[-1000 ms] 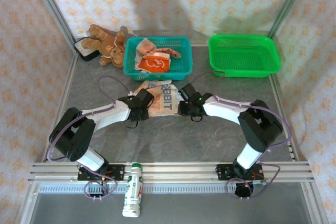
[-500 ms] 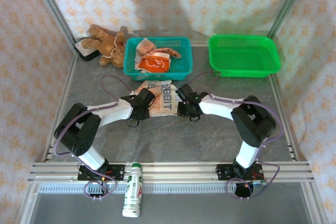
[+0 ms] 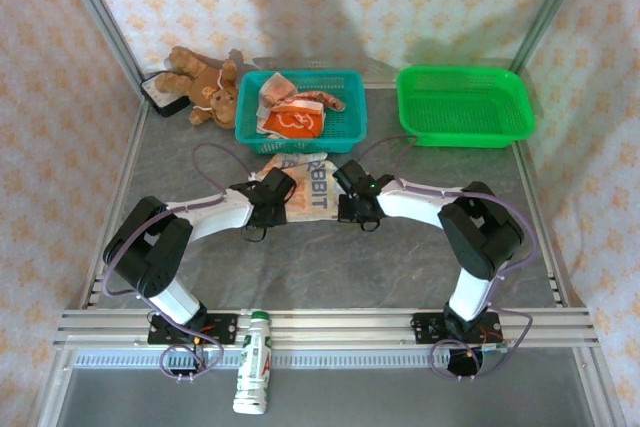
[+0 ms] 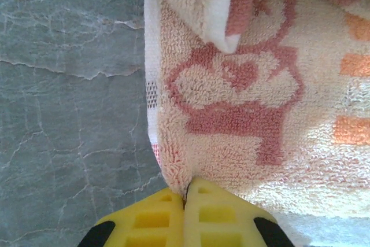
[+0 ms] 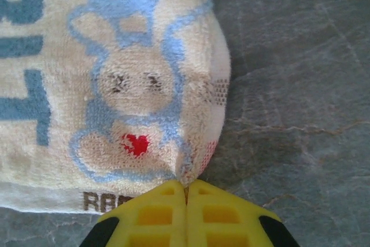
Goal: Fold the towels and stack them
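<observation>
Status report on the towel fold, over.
Left gripper shut on towel corner. Right gripper shut on opposite corner. Towel lying on table, partly rumpled. Blue basket close beyond it.

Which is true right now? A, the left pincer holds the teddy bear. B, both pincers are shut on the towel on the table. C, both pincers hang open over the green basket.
B: the left pincer and right pincer each pinch an edge of the towel, tips closed.

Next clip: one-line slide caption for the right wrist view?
Right gripper shut on the corner of a cream towel printed with a blue rabbit, lying on the grey table.
</observation>
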{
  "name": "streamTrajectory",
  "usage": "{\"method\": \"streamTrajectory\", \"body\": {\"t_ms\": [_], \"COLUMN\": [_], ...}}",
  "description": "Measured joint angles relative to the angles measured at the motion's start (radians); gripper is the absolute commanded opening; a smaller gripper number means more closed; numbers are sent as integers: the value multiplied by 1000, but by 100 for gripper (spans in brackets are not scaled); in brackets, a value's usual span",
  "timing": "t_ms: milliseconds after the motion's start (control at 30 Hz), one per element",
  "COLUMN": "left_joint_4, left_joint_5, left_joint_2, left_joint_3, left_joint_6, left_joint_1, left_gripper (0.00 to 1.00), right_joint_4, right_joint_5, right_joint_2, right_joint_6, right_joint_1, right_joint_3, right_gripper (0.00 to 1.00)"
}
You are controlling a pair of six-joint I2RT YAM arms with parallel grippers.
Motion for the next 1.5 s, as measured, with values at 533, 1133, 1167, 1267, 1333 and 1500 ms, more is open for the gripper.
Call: {"method": "streamTrajectory", "body": {"t_ms": [533,1133,1167,1267,1333,1500], "left_joint_4": [-318,-486,-487,-487,-490,-492], "left_joint_5": [-45,-84,-84,-83,-83,-80], "left_joint_2": [-295,-307,-307,-307,-298,-239], "left_joint_3": [351,874,885,915,948,1070], "left_joint_6": [51,225,236,254,261,256], "left_joint_1": [0,0,0,0,0,0], "left_gripper": [0,0,0,0,0,0], "right_joint_4": [-37,-75,-75,-75,-74,-64], "right_joint_5": [51,187,195,220,233,254], "right_joint_2": [-296,-352,-360,-370,-369,-339], "right_joint_6": [-23,-6,-7,-18,-41,-137], "right_joint_1": [9,9,9,9,9,9], "right_joint_3": [130,499,503,533,567,695], "right_gripper": [0,0,0,0,0,0]}}
